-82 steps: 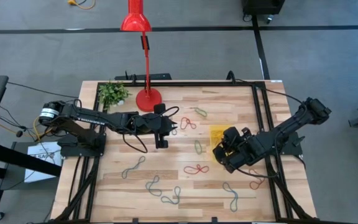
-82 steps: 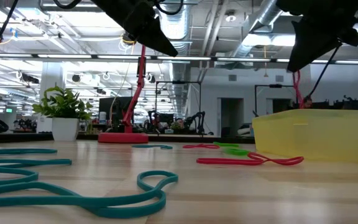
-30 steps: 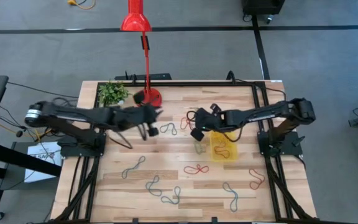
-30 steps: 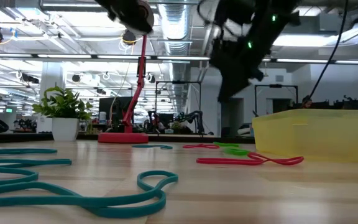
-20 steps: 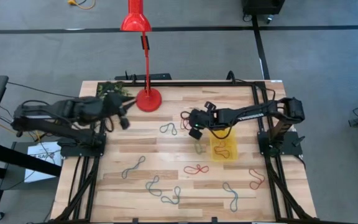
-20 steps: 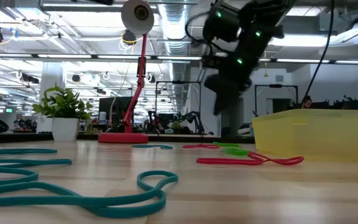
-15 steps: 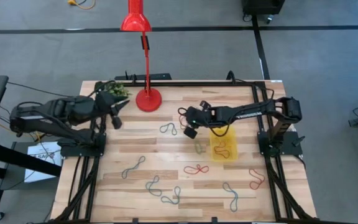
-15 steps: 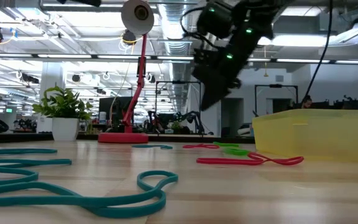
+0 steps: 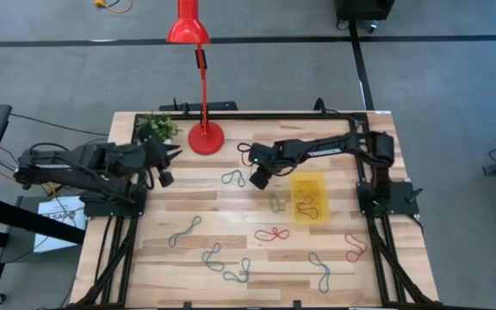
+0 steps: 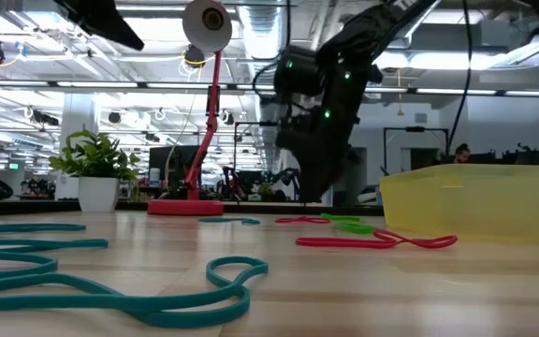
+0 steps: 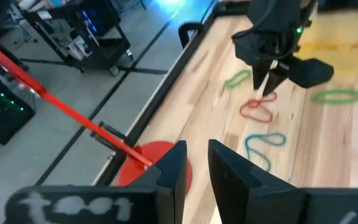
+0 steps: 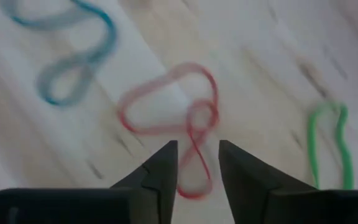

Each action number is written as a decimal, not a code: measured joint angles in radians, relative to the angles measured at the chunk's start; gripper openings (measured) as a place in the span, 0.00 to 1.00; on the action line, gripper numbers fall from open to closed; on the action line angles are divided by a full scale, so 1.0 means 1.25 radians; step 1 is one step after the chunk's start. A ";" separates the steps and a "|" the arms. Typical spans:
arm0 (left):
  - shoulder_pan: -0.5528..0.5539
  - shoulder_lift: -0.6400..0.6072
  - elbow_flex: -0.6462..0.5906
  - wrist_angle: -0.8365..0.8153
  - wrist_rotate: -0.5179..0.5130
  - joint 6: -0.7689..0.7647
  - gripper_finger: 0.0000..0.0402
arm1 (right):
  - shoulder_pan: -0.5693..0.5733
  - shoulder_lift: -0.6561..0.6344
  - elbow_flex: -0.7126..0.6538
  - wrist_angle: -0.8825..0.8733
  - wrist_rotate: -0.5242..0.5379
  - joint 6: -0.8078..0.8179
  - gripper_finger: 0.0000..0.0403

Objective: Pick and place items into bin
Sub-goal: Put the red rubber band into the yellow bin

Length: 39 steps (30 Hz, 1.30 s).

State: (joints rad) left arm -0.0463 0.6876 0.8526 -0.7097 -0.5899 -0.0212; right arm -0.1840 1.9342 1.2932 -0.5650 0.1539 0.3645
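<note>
A red loop (image 12: 173,118), twisted into a figure-eight, lies flat on the wooden table, with a blue loop (image 12: 73,56) and a green loop (image 12: 328,143) near it. My right gripper (image 12: 194,155) hangs open just above the red loop, fingers pointing down, one on each side of its crossing; the left wrist view shows the right gripper (image 11: 266,87) over the same red loop (image 11: 257,109). The yellow bin (image 9: 317,182) stands to its right with loops inside. My left gripper (image 9: 165,175) is drawn back near the table's left edge, open and holding nothing.
A red lamp base (image 9: 206,138) and a potted plant (image 9: 155,127) stand at the far left. A green loop (image 9: 275,203) lies beside the bin. Several more loops lie across the near half, such as a red one (image 9: 272,233) and a teal one (image 9: 213,256).
My right gripper has gone toward the table's left edge and down, away from the bin, and now stands over the red loop. My left gripper has drawn back from the table's middle toward the left edge. The loops on the table have stayed where they were.
</note>
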 joint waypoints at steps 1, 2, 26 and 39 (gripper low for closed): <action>0.000 0.000 -0.012 0.012 0.000 0.000 0.14 | -0.004 0.010 0.009 -0.025 0.000 0.014 0.29; 0.000 -0.001 -0.025 0.029 -0.001 -0.001 0.14 | -0.008 0.019 0.019 -0.039 0.000 0.026 0.30; 0.000 -0.016 -0.095 0.116 0.017 0.008 0.14 | -0.026 0.068 0.075 -0.042 0.004 0.111 0.31; 0.000 -0.016 -0.095 0.128 0.399 0.142 0.14 | -0.017 0.068 0.075 -0.033 0.001 0.169 0.31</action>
State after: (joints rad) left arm -0.0460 0.6674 0.7341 -0.5497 -0.0910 0.1561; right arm -0.2052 2.0190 1.3865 -0.6065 0.1546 0.5762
